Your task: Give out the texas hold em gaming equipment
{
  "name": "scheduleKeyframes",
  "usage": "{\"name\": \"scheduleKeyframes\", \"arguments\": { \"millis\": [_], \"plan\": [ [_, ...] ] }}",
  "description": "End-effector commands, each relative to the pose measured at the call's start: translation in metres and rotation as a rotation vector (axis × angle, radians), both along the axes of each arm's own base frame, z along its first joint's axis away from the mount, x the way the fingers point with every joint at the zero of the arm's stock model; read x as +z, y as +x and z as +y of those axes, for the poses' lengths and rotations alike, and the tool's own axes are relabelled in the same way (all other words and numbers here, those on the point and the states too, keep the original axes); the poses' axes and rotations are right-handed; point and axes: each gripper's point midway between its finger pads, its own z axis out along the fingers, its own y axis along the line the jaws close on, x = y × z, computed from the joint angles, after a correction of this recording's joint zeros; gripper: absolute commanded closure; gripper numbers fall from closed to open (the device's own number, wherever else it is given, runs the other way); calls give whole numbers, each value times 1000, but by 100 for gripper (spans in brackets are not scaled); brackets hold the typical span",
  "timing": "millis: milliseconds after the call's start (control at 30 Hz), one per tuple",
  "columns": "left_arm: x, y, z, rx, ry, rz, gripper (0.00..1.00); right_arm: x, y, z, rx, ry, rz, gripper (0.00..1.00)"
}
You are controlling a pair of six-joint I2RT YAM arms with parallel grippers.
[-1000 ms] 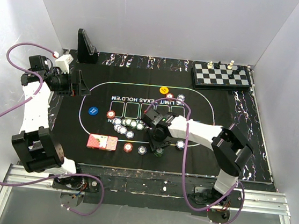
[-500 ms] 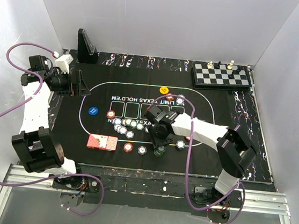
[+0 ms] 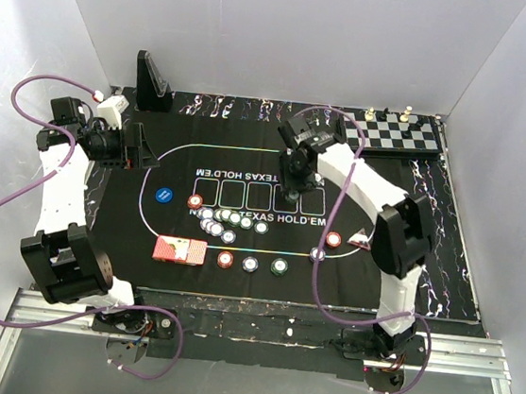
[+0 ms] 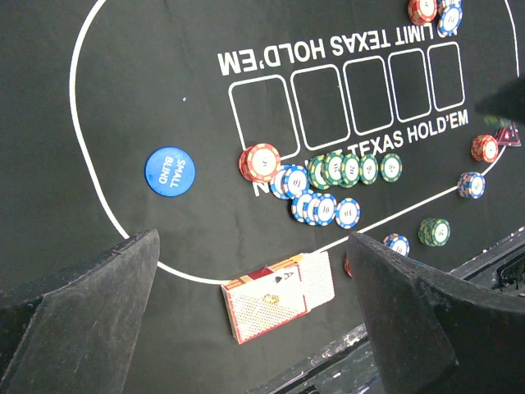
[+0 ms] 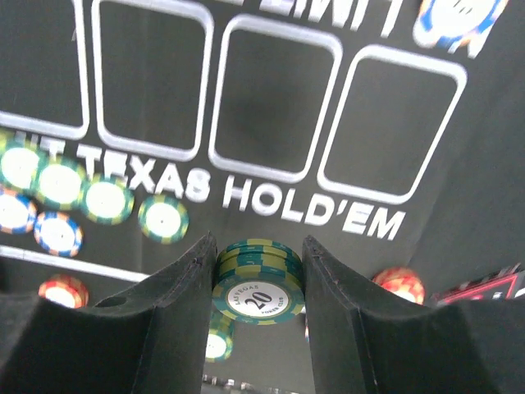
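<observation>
1. Chips first: a green stack (image 5: 257, 283) marked 20 is pinched between the two fingers of the right claw (image 5: 258, 254). It is held above the mat (image 3: 376, 286), over the printed card boxes, toward the far edge of the counter (image 3: 430, 273) and about midway along it.
2. More chips lie on the mat's left half: a red stack (image 4: 259, 162), a loose cluster (image 4: 316, 201) of blue ones just beside it, and a green row (image 4: 357, 168) running toward the right edge.
3. Nearer the near edge sit short stacks of chips, each apart from the next: a red stack (image 3: 225, 259), a blue stack (image 3: 250, 264), a green stack (image 3: 279, 266), another blue (image 3: 317, 254) and another red (image 3: 333, 239).
4. Cards (image 4: 279, 295) with red backs lie in a pack by the near edge, left of the middle.
5. Blue button (image 4: 170, 171), printed SMALL BLIND, lies alone toward the left edge.
6. Left claw (image 3: 143, 150) hangs spread wide, holding nothing, over the mat's left edge.
7. Chessboard (image 3: 389, 133) sits at the far right corner and a black stand (image 3: 151, 80) at the far left corner.
</observation>
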Motion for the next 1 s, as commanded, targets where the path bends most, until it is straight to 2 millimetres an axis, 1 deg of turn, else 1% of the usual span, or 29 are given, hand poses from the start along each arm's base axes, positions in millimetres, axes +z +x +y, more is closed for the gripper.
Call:
{"name": "scheduleKeyframes", "arguments": {
  "millis": [0,100,133,167,267,367,500,667,800,967],
  "plan": [
    [14,3,1,-5,14,-52,0,-10,46,-10,-32,-67,-15,99],
    [13,5,2,-3,14,-49,0,-16,76,0,-55,-18,-25,99],
    [11,6,3,-2,12,-45,0,-21,83,2,-59,-13,-22,99],
    [11,6,2,-4,10,-43,0,-21,91,6,-62,-3,-28,99],
    [8,9,3,-4,9,-36,0,-29,107,19,-61,18,-23,99],
    [5,11,4,-2,7,-29,0,-39,116,30,-74,46,-18,99],
    [2,15,6,-4,11,-25,0,-52,127,37,-93,61,-22,99],
    [-4,18,9,0,4,-10,0,-65,134,44,-99,81,-19,99],
    [-7,20,9,-3,4,0,0,-78,138,43,-112,72,-9,99],
    [-7,22,10,-1,3,-1,0,-83,143,44,-124,72,-19,99]
  ]
}}
